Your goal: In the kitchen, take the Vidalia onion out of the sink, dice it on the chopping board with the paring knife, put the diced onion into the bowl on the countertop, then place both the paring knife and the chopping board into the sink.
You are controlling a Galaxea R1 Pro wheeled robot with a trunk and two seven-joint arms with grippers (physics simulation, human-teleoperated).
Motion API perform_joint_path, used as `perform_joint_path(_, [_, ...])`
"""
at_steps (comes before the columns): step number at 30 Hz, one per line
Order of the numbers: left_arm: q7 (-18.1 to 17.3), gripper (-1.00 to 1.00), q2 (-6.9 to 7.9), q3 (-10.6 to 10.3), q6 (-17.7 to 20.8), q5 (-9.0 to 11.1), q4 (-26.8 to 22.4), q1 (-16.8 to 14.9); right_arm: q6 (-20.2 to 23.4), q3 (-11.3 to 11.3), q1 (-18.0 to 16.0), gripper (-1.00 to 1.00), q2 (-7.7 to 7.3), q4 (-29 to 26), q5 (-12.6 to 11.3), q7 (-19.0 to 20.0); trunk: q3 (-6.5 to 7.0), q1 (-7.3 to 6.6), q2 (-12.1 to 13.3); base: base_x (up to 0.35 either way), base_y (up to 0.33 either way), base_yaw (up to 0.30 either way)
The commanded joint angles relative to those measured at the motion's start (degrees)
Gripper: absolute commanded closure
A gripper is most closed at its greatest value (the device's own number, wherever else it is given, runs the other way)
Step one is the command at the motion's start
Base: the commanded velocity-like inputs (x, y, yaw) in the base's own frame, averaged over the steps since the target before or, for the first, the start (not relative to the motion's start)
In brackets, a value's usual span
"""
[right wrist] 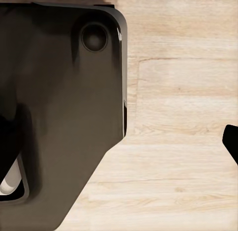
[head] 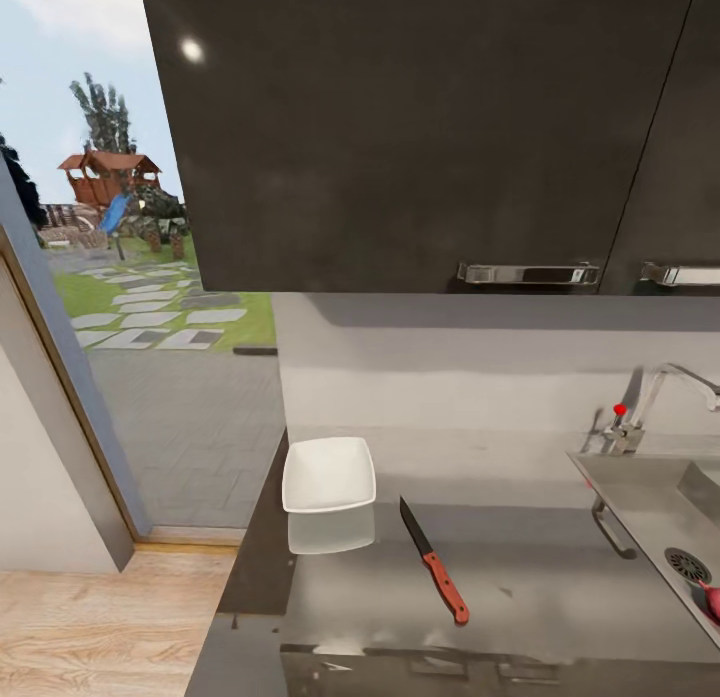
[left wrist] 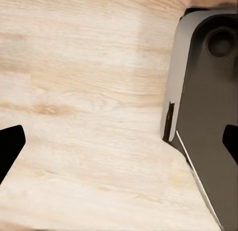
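Here the paring knife lay on the countertop, just beside the bowl; the onion (barely visible) sat in the sink. Both grippers' fingers stood apart over floor, holding nothing.

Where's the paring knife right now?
Head view: the paring knife lies flat on the countertop, right of the bowl and left of the sink, blade pointing toward the backsplash.

White squarish bowl: upright, centre-left of frame on grey countertop. Paring knife: flat, lower centre, red-orange handle nearest. Steel sink: right edge, holding reddish onion.
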Motion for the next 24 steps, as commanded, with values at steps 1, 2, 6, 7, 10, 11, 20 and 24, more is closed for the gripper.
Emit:
perform_joint_path(1, [0.02, -1.0, 0.56, 1.05, -0.13, 0.13, -0.2, 0.0, -0.2, -0.02, -0.03, -1.0, 0.0, 0.06, -0.04, -0.01, -0.08, 0.03, -0.09, 0.0, 0.0, 0.0])
perform_joint_path(2, [0.05, -1.0, 1.59, 2.8, -0.12, 0.14, -0.82, 0.0, -0.21, -0.02, -0.03, -1.0, 0.0, 0.06, -0.03, -0.02, -0.08, 0.03, -0.09, 0.0, 0.0, 0.0])
perform_joint_path(6, [0.15, -1.0, 4.15, 10.7, -0.16, 0.16, -5.77, 0.0, -0.21, -0.02, -0.03, -1.0, 0.0, 0.06, -0.02, -0.01, -0.08, 0.03, -0.09, 0.0, 0.0, 0.0])
perform_joint_path(7, [0.2, -1.0, 4.26, 11.28, -0.17, 0.16, -6.44, 0.0, -0.22, -0.02, -0.03, -1.0, 0.0, 0.06, -0.02, 0.0, -0.08, 0.03, -0.09, 0.0, 0.0, 0.0])
perform_joint_path(10, [1.05, -1.0, 4.53, 12.97, -0.15, 0.12, -10.29, 0.0, -0.23, -0.02, -0.03, -1.0, 0.0, 0.06, -0.02, 0.0, -0.08, 0.03, -0.09, 0.0, 0.0, 0.0])
perform_joint_path(11, [1.55, -1.0, 4.55, 13.29, -0.07, 0.11, -12.02, 0.0, -0.21, -0.02, -0.03, -1.0, 0.0, 0.06, -0.02, 0.0, -0.08, 0.03, -0.09, 0.0, 0.0, 0.0])
perform_joint_path(20, [2.31, -1.0, 5.05, 13.92, 13.9, 0.08, -32.79, 0.0, -0.2, -0.02, -0.03, -1.0, 0.0, 0.06, -0.02, 0.0, -0.08, 0.03, -0.09, 0.0, 0.0, 0.0])
perform_joint_path(24, [2.04, -1.0, 6.0, 13.93, 23.85, 0.08, -42.76, 0.0, -0.22, -0.02, -0.03, -1.0, 0.0, 0.06, -0.02, 0.0, -0.08, 0.03, -0.09, 0.0, 0.0, 0.0])
